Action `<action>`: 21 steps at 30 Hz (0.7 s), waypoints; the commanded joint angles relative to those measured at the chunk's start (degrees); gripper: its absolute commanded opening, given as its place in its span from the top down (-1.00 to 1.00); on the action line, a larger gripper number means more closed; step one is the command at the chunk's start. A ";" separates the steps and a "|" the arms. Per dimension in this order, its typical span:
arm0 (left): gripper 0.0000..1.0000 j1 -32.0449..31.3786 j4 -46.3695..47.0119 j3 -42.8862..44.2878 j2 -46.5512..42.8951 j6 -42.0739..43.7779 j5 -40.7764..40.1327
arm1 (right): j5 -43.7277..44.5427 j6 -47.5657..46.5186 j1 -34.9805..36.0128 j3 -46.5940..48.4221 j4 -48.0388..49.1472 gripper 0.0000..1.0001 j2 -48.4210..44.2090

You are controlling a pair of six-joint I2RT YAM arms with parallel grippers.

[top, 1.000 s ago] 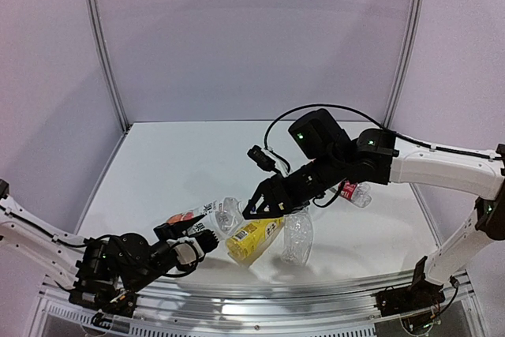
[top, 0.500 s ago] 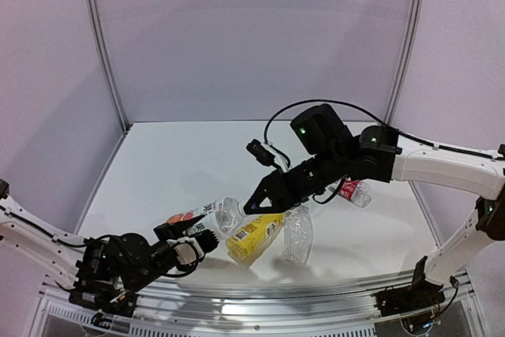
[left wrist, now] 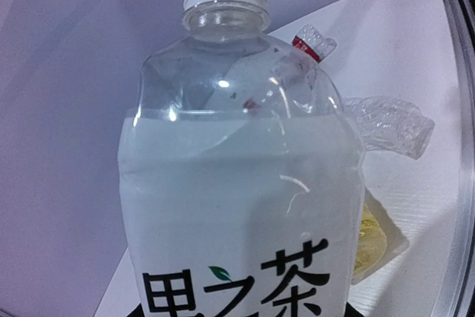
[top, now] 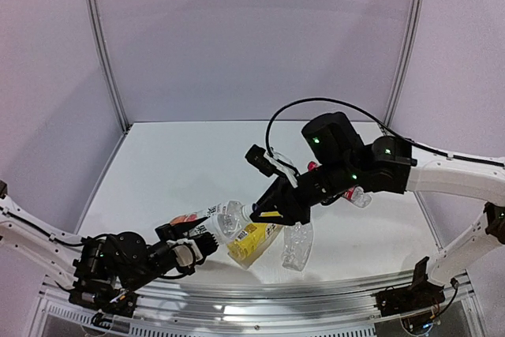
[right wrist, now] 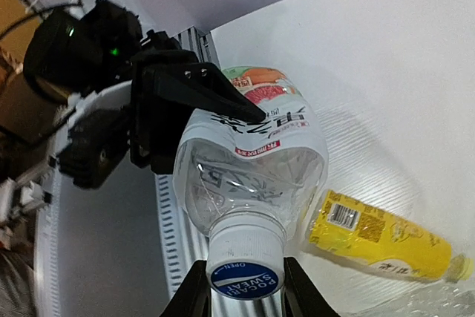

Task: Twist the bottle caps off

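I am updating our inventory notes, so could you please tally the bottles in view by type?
clear bottle with fruit-picture label: 1
yellow bottle: 1
plain clear bottle: 1
clear bottle with red label: 1
Total: 4

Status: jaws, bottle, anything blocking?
Left jaws clamped on fruit-label bottle. Right jaws shut on its blue-and-white cap, cap not yet off. Yellow bottle lying alongside, not blocking.
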 commanded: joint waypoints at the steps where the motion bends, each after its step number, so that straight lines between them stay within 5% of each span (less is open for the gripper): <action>1: 1.00 -0.25 -1.12 0.81 -1.63 -2.50 1.81 | 6.75 -30.16 2.19 -10.12 6.04 1.00 -10.81; 5: 1.00 -0.13 -1.35 0.91 -1.35 -2.75 2.34 | 8.47 -48.65 3.21 -19.46 12.48 1.00 -16.43; 12: 1.00 -0.10 -1.63 1.06 -1.32 -2.84 2.62 | 18.82 -66.78 7.85 -25.12 17.33 1.00 -19.28; 19: 1.00 -0.06 -1.89 1.30 -0.67 -2.94 2.53 | 27.32 -72.36 12.04 -21.88 11.33 0.98 -16.65; 21: 1.00 -0.01 -1.89 1.26 -0.76 -2.86 2.08 | 28.11 -66.88 12.07 -20.60 11.61 0.73 -16.44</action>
